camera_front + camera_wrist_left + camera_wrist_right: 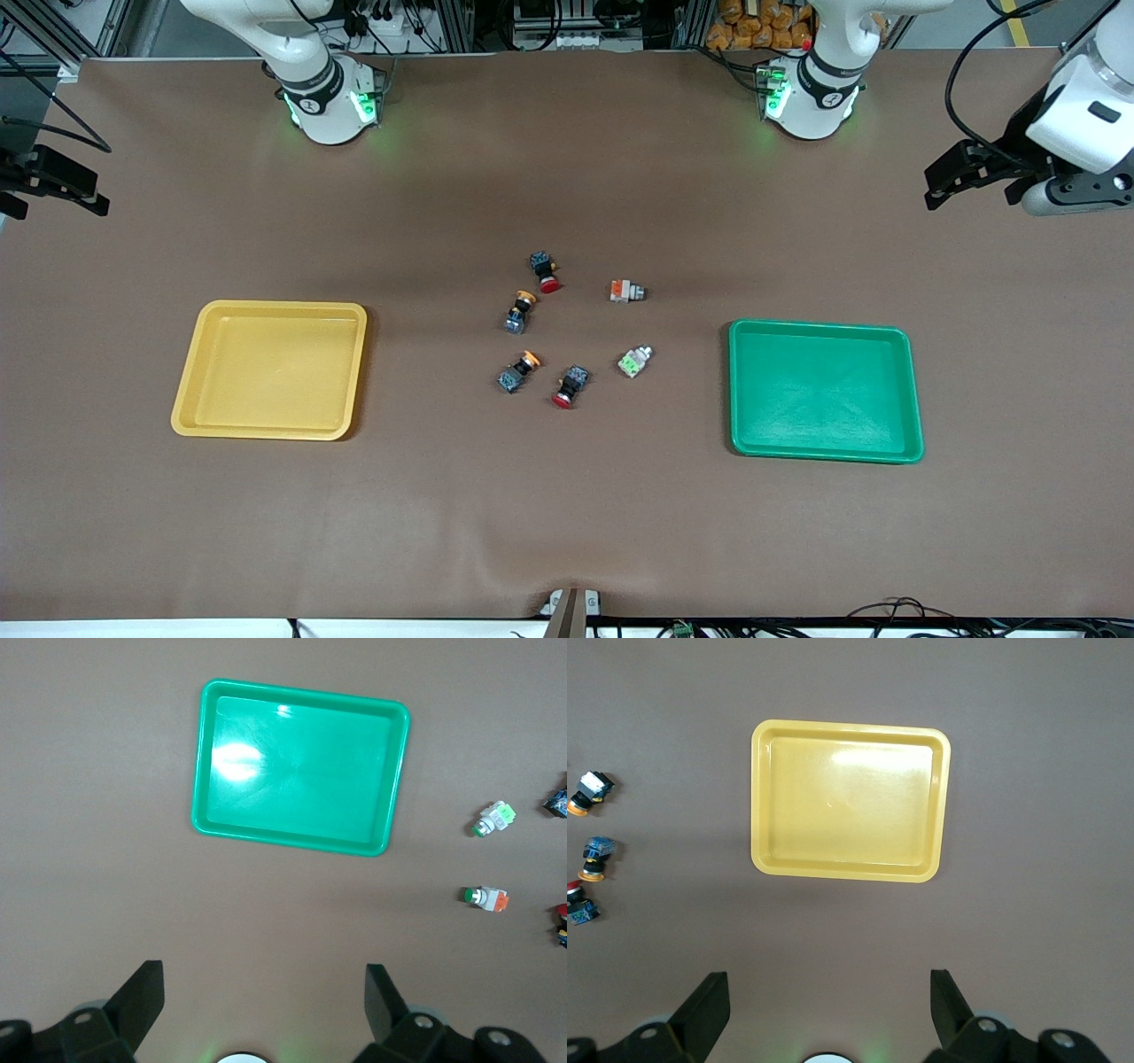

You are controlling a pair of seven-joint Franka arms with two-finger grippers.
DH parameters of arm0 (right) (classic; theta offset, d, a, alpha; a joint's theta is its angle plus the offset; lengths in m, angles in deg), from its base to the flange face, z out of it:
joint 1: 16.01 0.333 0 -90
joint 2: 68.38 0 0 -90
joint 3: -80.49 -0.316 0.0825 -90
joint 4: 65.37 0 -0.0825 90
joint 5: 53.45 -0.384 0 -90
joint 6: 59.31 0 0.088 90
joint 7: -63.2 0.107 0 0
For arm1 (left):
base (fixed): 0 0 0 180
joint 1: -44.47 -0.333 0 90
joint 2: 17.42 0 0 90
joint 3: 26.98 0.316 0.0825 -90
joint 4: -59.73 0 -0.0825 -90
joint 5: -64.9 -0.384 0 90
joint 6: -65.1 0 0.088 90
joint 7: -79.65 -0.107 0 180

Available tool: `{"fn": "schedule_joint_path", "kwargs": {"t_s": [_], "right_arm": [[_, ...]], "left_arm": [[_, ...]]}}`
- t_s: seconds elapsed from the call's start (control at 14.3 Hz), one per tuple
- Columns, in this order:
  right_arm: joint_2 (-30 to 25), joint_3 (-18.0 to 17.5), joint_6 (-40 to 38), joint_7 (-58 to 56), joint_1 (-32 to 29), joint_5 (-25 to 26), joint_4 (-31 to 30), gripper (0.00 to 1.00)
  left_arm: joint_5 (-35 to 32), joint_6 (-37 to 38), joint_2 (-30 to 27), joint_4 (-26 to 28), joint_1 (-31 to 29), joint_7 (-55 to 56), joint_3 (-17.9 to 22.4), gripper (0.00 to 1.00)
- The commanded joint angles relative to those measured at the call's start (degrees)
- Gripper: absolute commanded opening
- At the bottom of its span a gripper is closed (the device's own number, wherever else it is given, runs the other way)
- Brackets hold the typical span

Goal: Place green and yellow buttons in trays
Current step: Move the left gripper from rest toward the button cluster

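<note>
We see the six switches lying loose mid-worktop between the yellow tray (pixel 269 369) at the right arm's end and the green tray (pixel 825 391) at the left arm's end: two yellow-capped buttons (pixel 520 311) (pixel 517 372), a green button with an orange block (pixel 626 291), a green button with a green block (pixel 634 361), and two red-capped switches (pixel 545 272) (pixel 569 386). Both trays hold nothing. We find the left gripper (pixel 263 1010) waiting high over the worktop's left-arm end with jaws spread, and the right gripper (pixel 828 1014) likewise over the right-arm end, jaws spread.
</note>
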Motion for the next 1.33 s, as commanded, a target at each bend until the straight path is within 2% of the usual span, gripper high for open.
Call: {"fn": "schedule_joint_path", "kwargs": {"t_s": [0.0,0.42,1.12,1.26], "right_arm": [[-0.32,-1.02,-0.38,-0.4,-1.05,0.9,-0.06,1.0],[-0.32,-1.02,-0.38,-0.4,-1.05,0.28,-0.06,1.0],[-0.23,-0.93,-0.38,-0.4,-1.05,0.28,0.03,1.0],[-0.23,-0.93,-0.29,-0.4,-0.97,0.19,0.12,1.0]], "left_arm": [[-0.14,1.35,-0.82,-0.02,0.32,-0.86,0.2,1.0],[-2.95,3.03,2.34,-5.29,0.67,-0.95,-0.15,1.0],[-2.51,4.88,4.45,-5.04,0.41,-0.43,-0.41,1.0],[-2.51,4.88,6.29,-4.95,0.94,0.1,-0.41,1.0]]}}
